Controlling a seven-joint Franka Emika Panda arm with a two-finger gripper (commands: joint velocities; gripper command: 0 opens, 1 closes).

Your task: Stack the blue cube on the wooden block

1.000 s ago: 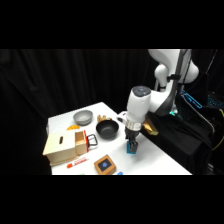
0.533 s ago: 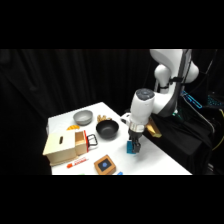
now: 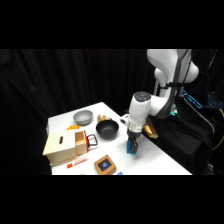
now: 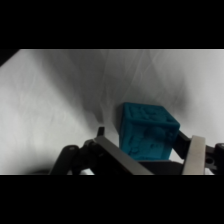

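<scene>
Two open fingers (image 4: 196, 155) straddle the blue cube (image 4: 146, 131) — still on the table (image 3: 155, 160), well apart from the wooden block (image 3: 104, 164). A loose grip — it could slip in transit.

The white table (image 3: 150, 160) carries a wooden box (image 3: 64, 146), black bowl (image 3: 107, 129), grey bowl (image 3: 83, 118) and wooden block (image 3: 104, 165).

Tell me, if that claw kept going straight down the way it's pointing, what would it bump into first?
Probably just the white table. The gripper points down with the blue cube between its open fingers, and the wrist view shows only bare tabletop around it. The wooden block sits off to the side, though depth is hard to judge.
</scene>
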